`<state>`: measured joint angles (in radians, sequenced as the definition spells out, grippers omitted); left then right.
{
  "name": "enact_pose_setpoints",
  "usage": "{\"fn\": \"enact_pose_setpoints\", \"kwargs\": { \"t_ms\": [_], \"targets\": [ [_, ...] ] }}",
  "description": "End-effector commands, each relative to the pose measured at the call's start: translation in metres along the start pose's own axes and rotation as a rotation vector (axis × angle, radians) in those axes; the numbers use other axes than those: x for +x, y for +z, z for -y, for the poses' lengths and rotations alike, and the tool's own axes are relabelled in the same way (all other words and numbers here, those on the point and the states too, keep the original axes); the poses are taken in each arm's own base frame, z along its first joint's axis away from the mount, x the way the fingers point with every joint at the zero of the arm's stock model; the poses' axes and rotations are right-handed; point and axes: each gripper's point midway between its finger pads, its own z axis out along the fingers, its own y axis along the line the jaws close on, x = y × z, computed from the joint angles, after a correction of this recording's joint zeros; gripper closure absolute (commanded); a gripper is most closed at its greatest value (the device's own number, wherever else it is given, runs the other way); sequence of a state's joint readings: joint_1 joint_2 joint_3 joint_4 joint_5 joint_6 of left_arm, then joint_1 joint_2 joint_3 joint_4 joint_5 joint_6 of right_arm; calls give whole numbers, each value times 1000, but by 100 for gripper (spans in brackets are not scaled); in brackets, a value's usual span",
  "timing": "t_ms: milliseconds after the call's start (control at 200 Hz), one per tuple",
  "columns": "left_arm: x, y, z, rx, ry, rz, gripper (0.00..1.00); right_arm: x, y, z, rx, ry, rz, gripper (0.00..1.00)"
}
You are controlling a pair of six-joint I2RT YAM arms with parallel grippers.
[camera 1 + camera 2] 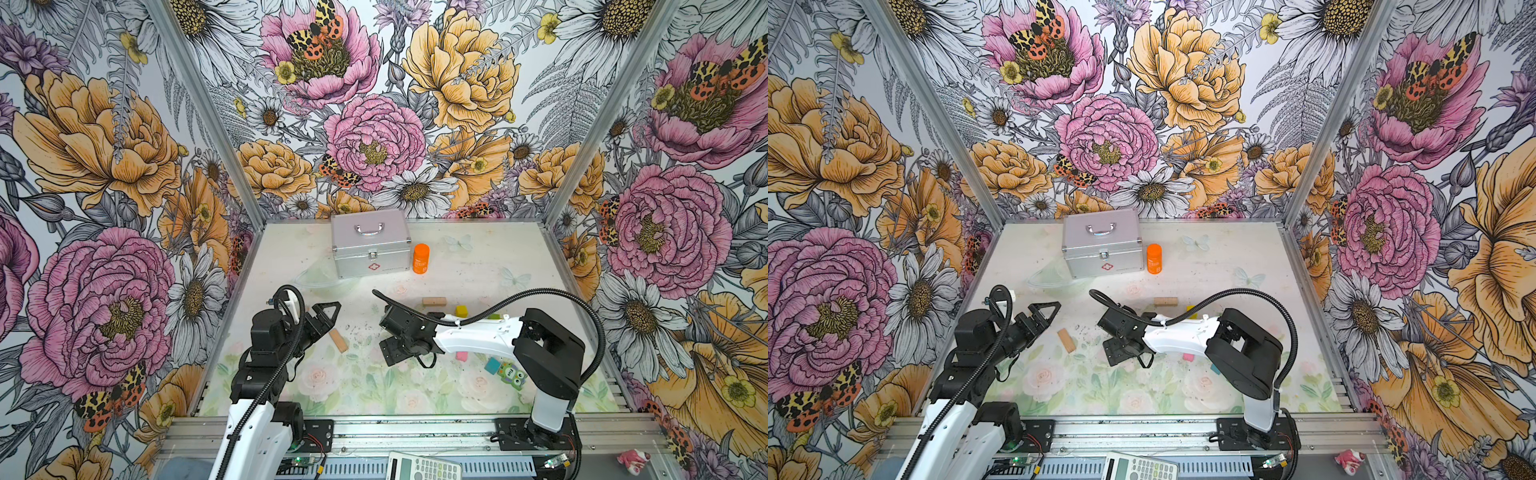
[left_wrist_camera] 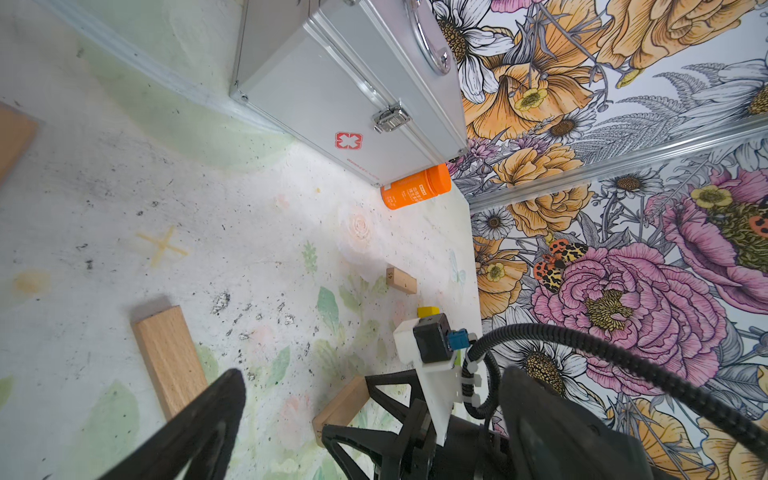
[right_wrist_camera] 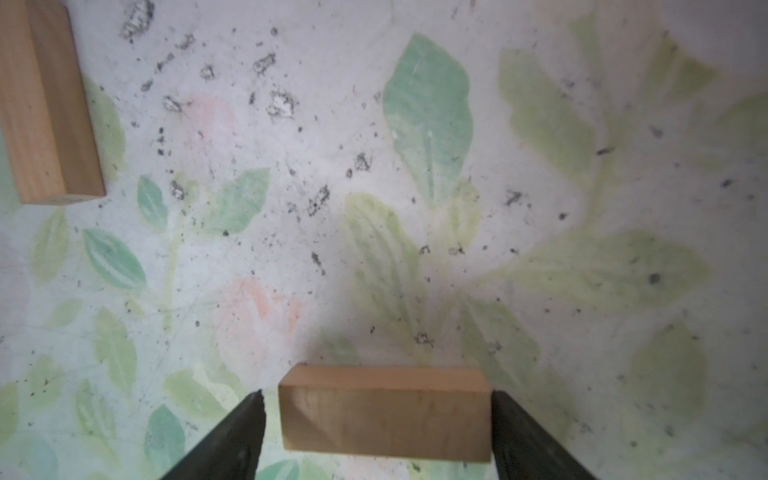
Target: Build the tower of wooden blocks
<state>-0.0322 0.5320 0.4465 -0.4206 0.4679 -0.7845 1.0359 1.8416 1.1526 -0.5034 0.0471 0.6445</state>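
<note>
My right gripper (image 3: 378, 403) points down at the table's middle, open, its jaws straddling a tan plank (image 3: 382, 415) with a slim gap on one side. A second tan plank (image 1: 338, 341) lies between the arms. My left gripper (image 1: 328, 318) hovers open and empty just left of it. A third tan plank (image 1: 434, 301) and a yellow cube (image 1: 461, 311) sit behind the right arm. A pink cube (image 1: 462, 356), a teal cube (image 1: 493, 365) and a green owl piece (image 1: 510, 374) lie near the front right. No tower is in view.
A silver case (image 1: 371, 243) and an orange bottle (image 1: 421, 258) stand at the back. A faint pattern is printed on the mat in front of the case. A calculator (image 1: 424, 467) and a pink toy (image 1: 632, 459) lie off the mat by the front rail.
</note>
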Motion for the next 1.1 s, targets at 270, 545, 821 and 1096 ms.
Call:
{"fn": "enact_pose_setpoints", "kwargs": {
  "t_ms": [270, 545, 821, 1096],
  "targets": [
    [1, -1, 1, 27, -10, 3, 3, 2, 5, 5, 73, -29, -7, 12],
    [1, -2, 0, 29, -15, 6, 3, 5, 7, 10, 108, -33, -23, 26],
    [0, -2, -1, 29, -16, 13, 3, -1, -2, 21, 166, 8, 5, 33],
    [-1, -2, -1, 33, -20, 19, 3, -9, -14, 50, 240, 105, 42, 33]
  ]
}}
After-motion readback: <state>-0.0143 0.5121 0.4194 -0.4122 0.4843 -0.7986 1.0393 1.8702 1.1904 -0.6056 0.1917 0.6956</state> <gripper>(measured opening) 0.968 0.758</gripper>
